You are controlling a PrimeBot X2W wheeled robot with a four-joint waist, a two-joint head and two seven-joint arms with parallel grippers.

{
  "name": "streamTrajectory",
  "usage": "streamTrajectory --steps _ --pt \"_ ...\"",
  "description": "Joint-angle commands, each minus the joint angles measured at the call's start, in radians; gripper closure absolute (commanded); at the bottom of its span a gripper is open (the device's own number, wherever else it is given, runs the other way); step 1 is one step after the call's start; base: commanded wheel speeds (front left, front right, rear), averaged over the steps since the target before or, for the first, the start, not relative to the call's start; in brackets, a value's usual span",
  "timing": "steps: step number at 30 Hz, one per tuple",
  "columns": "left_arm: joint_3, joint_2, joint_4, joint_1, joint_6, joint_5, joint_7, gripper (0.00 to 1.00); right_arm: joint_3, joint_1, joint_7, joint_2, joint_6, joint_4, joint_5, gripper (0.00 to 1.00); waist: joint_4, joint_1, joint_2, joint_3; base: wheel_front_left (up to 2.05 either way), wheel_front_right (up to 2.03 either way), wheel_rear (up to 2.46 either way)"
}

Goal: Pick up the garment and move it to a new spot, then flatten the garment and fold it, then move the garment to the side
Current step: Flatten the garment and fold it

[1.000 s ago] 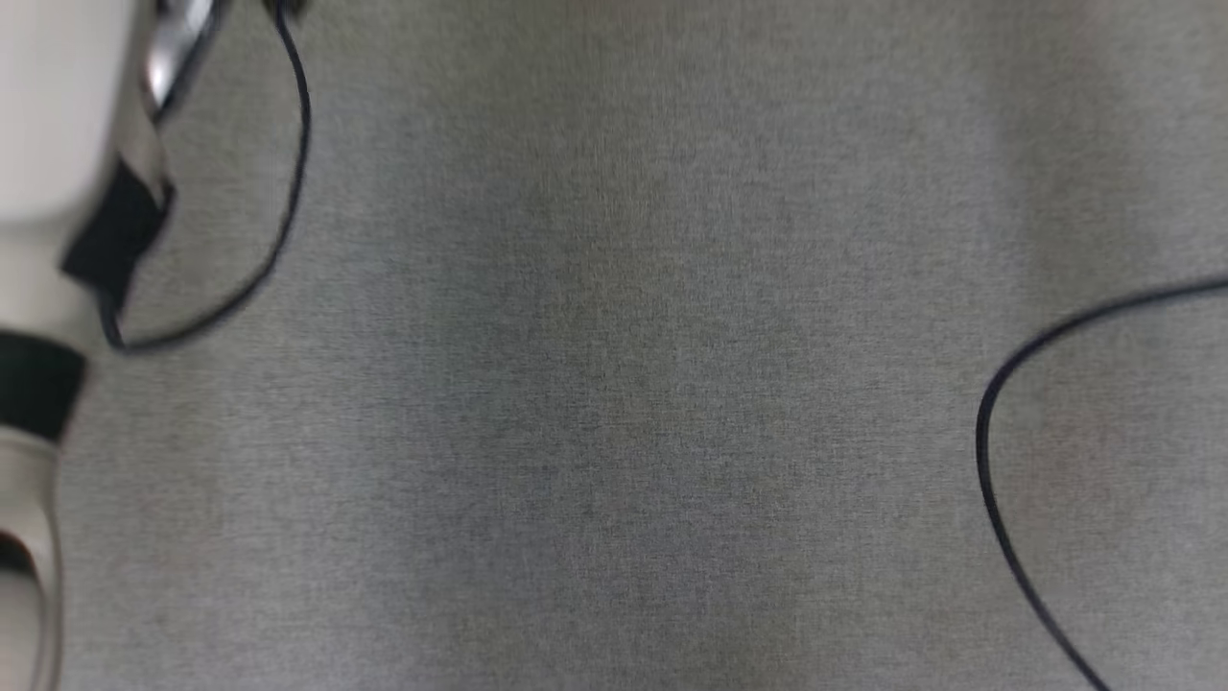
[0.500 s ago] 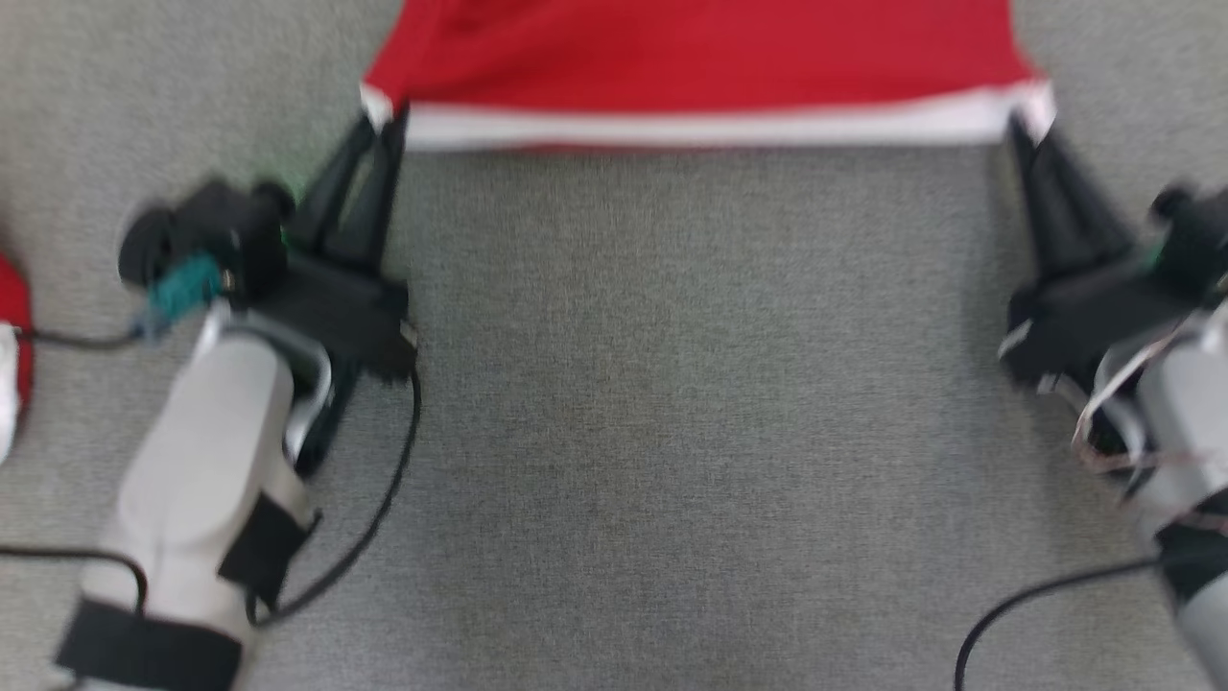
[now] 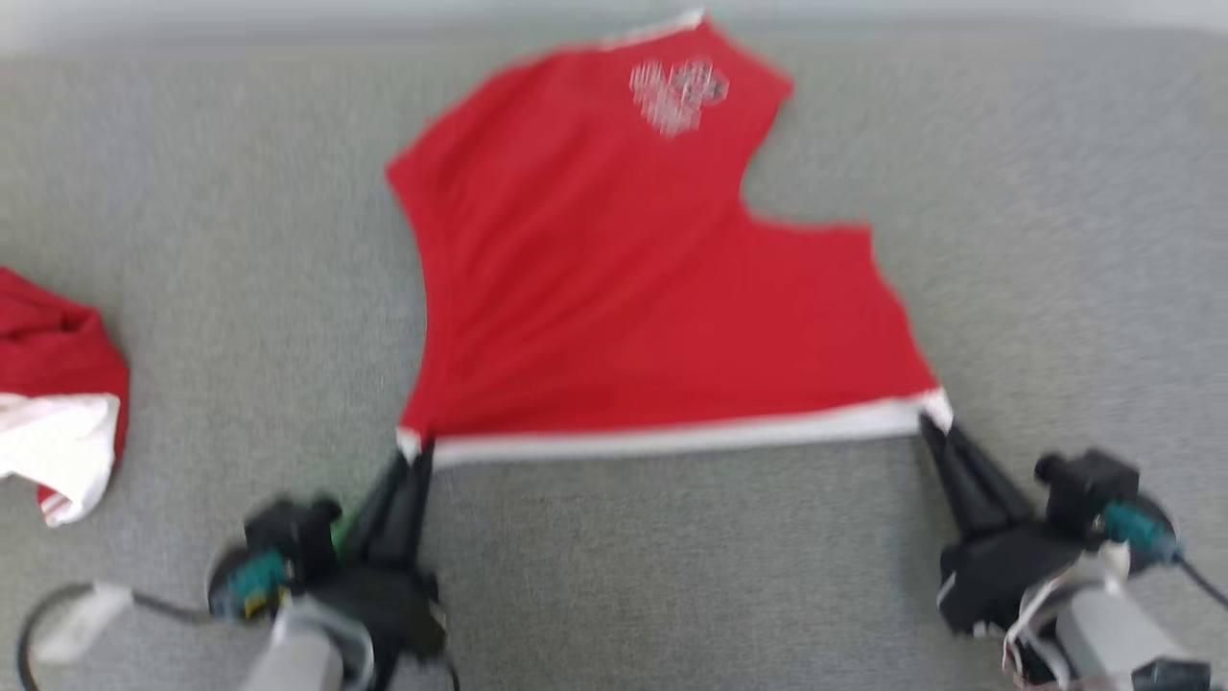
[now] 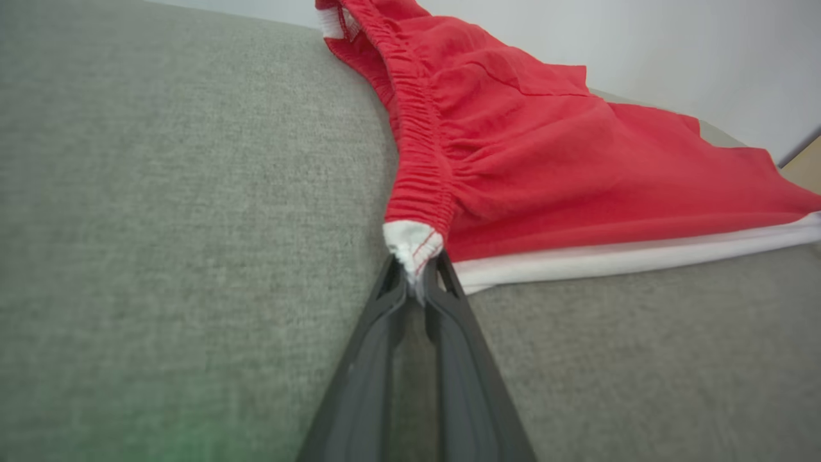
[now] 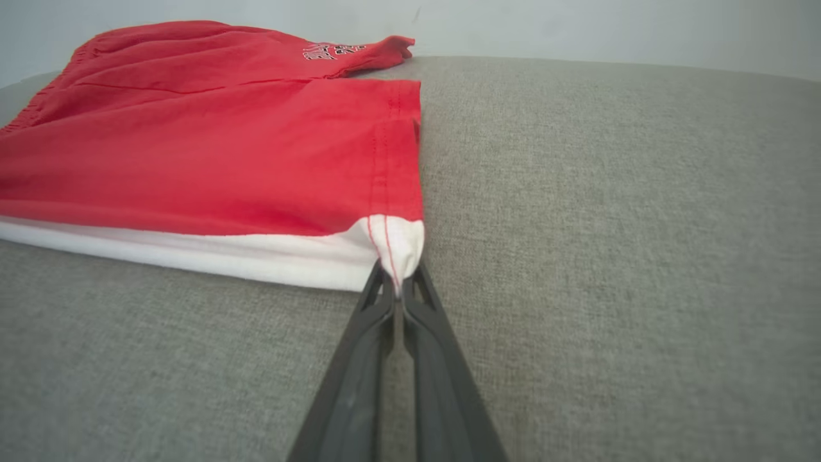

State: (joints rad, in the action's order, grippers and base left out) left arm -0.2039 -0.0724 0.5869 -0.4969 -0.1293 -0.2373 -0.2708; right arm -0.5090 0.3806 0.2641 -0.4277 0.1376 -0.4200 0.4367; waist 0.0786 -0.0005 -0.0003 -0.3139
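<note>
Red garment (image 3: 624, 288) with white stripe, grey fabric surface (image 3: 672, 576)

Red garment (image 3: 624, 288) with white edge band, spread flat on grey surface

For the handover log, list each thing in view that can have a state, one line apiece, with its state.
red garment: spread on the grey surface, unfolded, gathered wrinkles by its left corner, white edge pulled straight.
left pincer: shut on the red garment's near left corner.
right pincer: shut on the red garment's near right corner.
second red and white garment: crumpled in a heap, apart, ungripped.
</note>
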Motion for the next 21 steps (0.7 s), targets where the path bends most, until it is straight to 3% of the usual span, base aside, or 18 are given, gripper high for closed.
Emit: streamTrajectory --steps 1,7,14,21 --pt "0.016 -0.02 0.049 0.082 0.011 0.005 0.012 1.0 0.027 -0.02 0.0 -0.022 -0.012 -0.016 0.011 1.0 0.037 0.0005 0.0003 0.093 0.0 0.0 0.0" --pt "0.07 -0.007 0.006 0.216 0.009 0.027 0.011 1.0 0.058 -0.136 0.001 0.003 -0.014 -0.015 0.019 1.0 0.05 0.0005 0.0003 0.188 0.0 0.0 0.0" --pt "0.109 0.002 -0.014 0.334 0.007 0.045 0.006 1.0 0.025 -0.276 0.001 0.005 -0.014 -0.008 0.005 1.0 0.043 0.0005 0.0003 0.281 0.0 0.0 0.0" --pt "0.126 0.004 -0.031 0.405 0.006 0.048 0.006 1.0 0.005 -0.361 0.001 -0.005 -0.014 0.009 -0.008 1.0 0.027 0.0005 0.0003 0.309 0.0 0.0 0.0"
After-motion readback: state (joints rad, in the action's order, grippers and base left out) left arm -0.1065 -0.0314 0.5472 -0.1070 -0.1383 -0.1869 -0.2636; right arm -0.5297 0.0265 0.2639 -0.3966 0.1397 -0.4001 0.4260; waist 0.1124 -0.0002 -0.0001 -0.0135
